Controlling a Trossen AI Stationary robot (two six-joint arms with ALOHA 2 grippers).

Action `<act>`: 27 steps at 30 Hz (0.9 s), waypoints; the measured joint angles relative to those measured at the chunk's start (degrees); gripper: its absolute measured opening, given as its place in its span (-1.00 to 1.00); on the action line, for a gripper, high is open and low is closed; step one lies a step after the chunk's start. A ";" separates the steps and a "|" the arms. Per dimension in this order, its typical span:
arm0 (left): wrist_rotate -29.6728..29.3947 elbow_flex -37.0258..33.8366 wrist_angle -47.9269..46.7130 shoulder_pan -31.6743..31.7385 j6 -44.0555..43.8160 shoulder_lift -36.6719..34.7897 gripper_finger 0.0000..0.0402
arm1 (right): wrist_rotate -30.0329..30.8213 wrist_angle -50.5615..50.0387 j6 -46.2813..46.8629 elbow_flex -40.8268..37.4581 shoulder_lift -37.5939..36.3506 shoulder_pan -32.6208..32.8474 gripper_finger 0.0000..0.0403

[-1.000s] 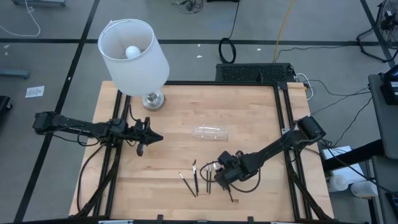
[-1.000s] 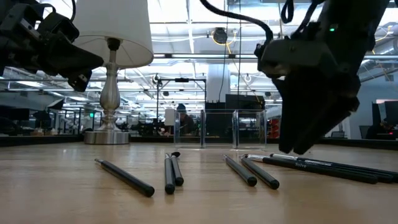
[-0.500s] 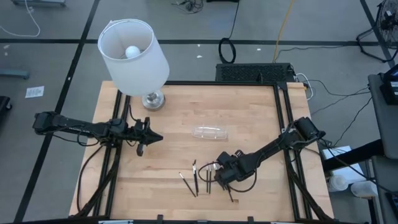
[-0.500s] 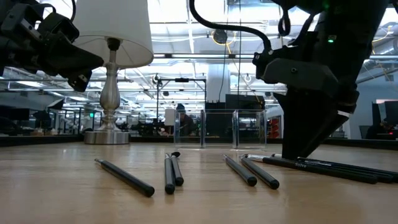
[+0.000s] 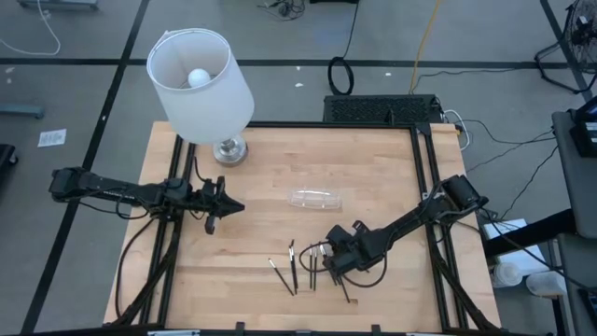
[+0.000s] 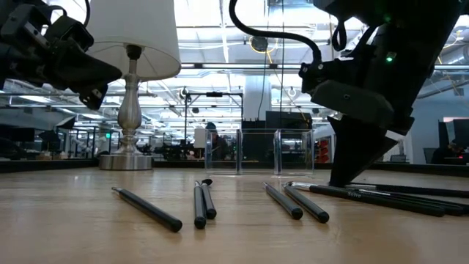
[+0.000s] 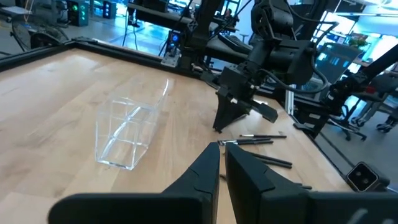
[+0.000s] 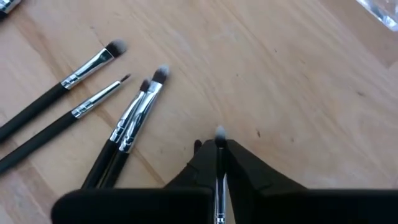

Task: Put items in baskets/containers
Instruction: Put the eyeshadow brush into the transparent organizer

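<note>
Several thin dark brushes with light tips (image 5: 292,266) lie flat on the wooden table near its front edge; the low view shows them side by side (image 6: 199,204). My right gripper (image 5: 328,263) stands among them, slanting down to the table, shut on one brush (image 8: 219,134). The clear oblong tray (image 5: 315,199) rests on its base at the table's middle, also in the left wrist view (image 7: 127,130). My left gripper (image 5: 235,206) hovers level over the table's left part, shut on nothing. My right gripper pinches one brush between its two fingers (image 8: 242,158), just behind the bristle tip (image 8: 219,142), which sticks out past the fingertips. The fingers come slanting down from the table's right. The handle runs back between the fingers. In the low view the fingertips (image 6: 341,180) reach the table.
A white lamp (image 5: 201,84) stands on its metal foot (image 5: 229,149) at the far left corner. Other brushes lie close beside the held one (image 8: 134,115). Black frame rails (image 5: 422,177) run along the table's sides. Bare wood lies between the tray and the brushes.
My right gripper has sunk a little to the table among the brushes, rolled slightly, and shut on one brush. The other brushes and the tray have not moved.
</note>
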 joint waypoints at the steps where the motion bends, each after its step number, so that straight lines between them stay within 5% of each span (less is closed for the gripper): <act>1: 0.00 0.00 -0.30 0.00 -0.03 0.00 -0.85 | 0.46 0.35 -0.54 0.00 -0.65 0.00 -0.97; 11: 0.28 -0.02 -1.98 -0.07 -0.06 0.00 -0.85 | 13.45 13.15 -18.83 -0.15 -11.70 2.62 -0.99; 15: 0.26 0.00 -2.66 -0.09 -0.08 0.02 -0.85 | 22.71 24.77 -35.92 -0.28 -16.06 5.37 -1.00; 18: 0.24 0.00 -2.66 -0.09 -0.08 0.02 -0.85 | 26.74 42.53 -54.76 -3.14 -19.02 7.28 -1.00; 23: 0.20 0.00 -2.57 -0.09 -0.08 0.00 -0.85 | 15.98 81.50 -80.80 -15.71 -23.95 7.06 -1.00; 27: 0.22 0.00 -2.53 -0.09 -0.06 0.00 -0.85 | 7.29 103.71 -87.34 -27.74 -26.86 3.20 -1.00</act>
